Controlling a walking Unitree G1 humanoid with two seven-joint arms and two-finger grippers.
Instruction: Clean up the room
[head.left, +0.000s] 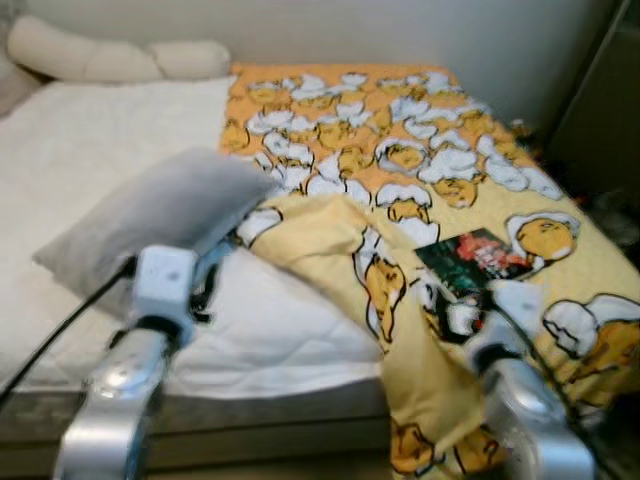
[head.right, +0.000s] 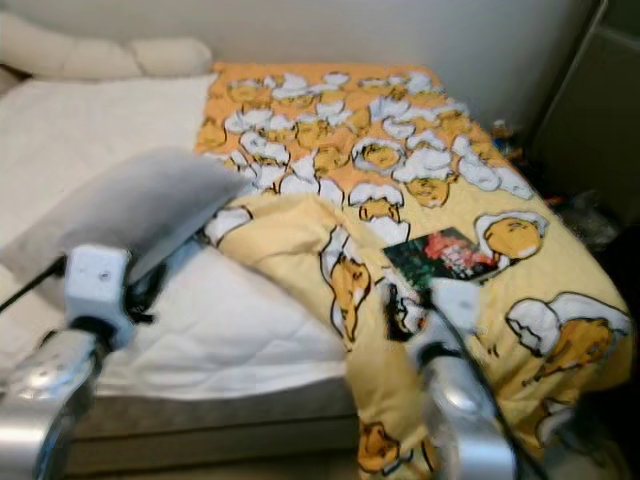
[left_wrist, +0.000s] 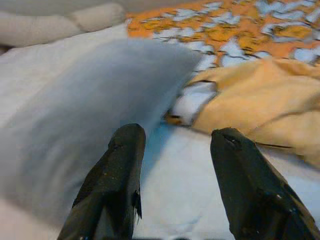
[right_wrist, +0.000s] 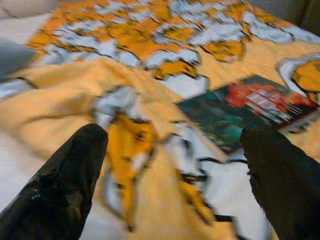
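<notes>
A grey pillow (head.left: 165, 215) lies tilted on the white mattress (head.left: 90, 150). Beside it a yellow blanket (head.left: 400, 150) printed with egg cartoons covers the bed's right half, its near edge folded back and rumpled (head.left: 330, 240). A dark book (head.left: 475, 260) with a red and green cover rests on the blanket. My left gripper (left_wrist: 177, 137) is open just short of the pillow's near corner, over bare mattress. My right gripper (right_wrist: 175, 135) is open above the rumpled blanket fold, with the book (right_wrist: 250, 107) a little beyond it. Neither holds anything.
A long cream pillow (head.left: 110, 55) lies at the head of the bed against the wall. Dark furniture (head.left: 600, 110) stands at the right beyond the bed. The blanket hangs over the bed's front edge (head.left: 250, 425). A black cable (head.left: 50, 335) runs along my left arm.
</notes>
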